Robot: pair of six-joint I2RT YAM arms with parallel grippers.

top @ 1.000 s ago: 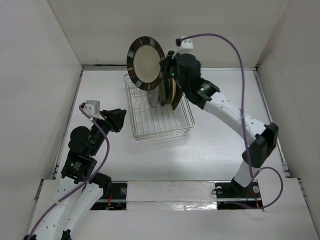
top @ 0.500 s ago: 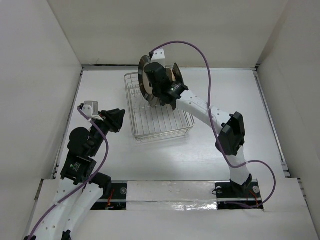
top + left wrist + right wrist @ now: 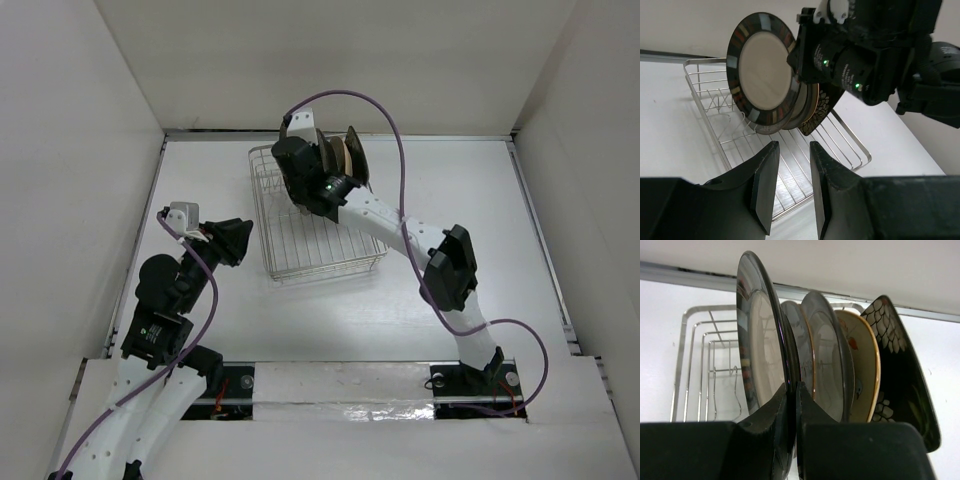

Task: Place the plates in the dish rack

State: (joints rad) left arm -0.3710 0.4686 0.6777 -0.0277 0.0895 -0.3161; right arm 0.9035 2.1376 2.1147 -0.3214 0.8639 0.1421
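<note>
Over the wire dish rack (image 3: 312, 262), right gripper (image 3: 791, 388) clamps the glossy round black-rimmed plate (image 3: 765, 70); left gripper (image 3: 792, 146) ajar, empty.

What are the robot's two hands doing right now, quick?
Left gripper: open, holding nothing.
Right gripper: closed on the round black-rimmed cream plate.

White-and-black arms (image 3: 378, 217), purple cables (image 3: 345, 93)
</note>
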